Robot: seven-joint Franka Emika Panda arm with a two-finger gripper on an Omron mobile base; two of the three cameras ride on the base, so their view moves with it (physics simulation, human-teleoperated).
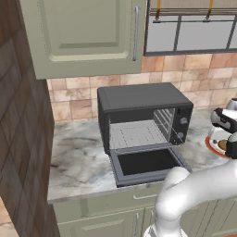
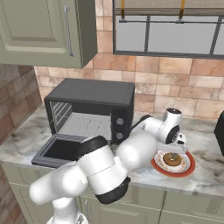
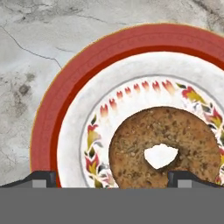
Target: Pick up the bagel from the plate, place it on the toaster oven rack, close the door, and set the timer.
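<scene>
The bagel (image 3: 131, 148), golden-brown with a hole in its middle, lies on the white plate with a red-orange rim (image 3: 65, 100). My gripper (image 3: 113, 178) hangs open just above it, and its two dark fingertips (image 3: 43, 178) straddle the bagel's left part. In the right base view the gripper (image 2: 174, 153) points down over the bagel (image 2: 169, 160) and plate (image 2: 189, 168), right of the oven. The door (image 1: 148, 164) lies folded down and open. The toaster oven rack (image 1: 134, 134) sits bare inside.
The black toaster oven (image 2: 92, 92) stands on the marble counter (image 1: 78, 157) against the tiled wall, with knobs (image 2: 119, 122) on its right panel. A dark object (image 2: 220, 131) stands at the far right. Wall cabinets hang above, and a brick wall closes the left side.
</scene>
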